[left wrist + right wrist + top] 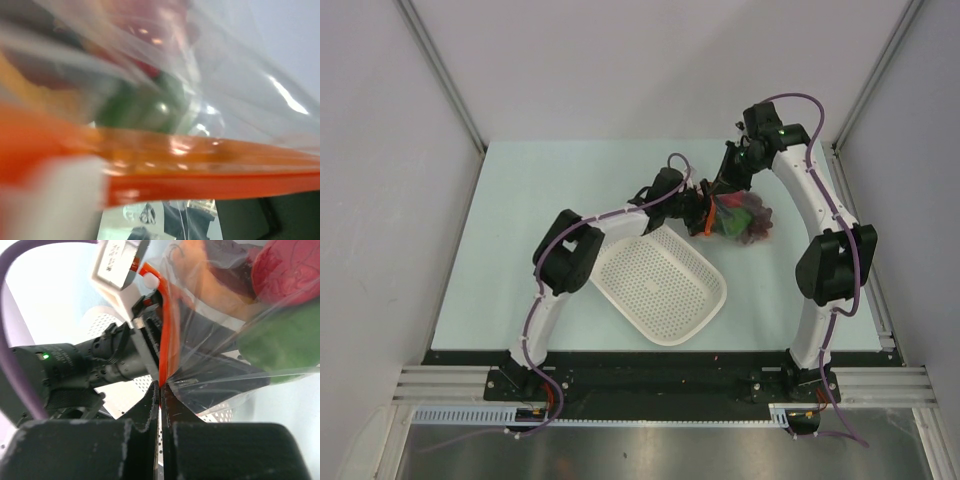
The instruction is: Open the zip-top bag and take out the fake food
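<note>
While right tool (160, 386) pinches clear zip-top bag (220, 365) (orange strip (167, 330)) | left tool (697, 212): cannot tell

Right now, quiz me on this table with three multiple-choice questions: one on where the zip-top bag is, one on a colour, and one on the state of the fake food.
1. Where is the zip-top bag?
A) beyond the white basket, on the right arm's side
B) inside that basket
C) beside the arm bases

2. What colour is its zipper strip?
A) blue
B) orange-red
C) black

3. The fake food is:
A) spread over the table
B) in the basket
C) inside the bag

Answers: 1 A, since the top view shows the bag past the basket's far right corner. 2 B, since both wrist views show an orange-red band. 3 C, since green and red pieces show through the clear plastic.
</note>
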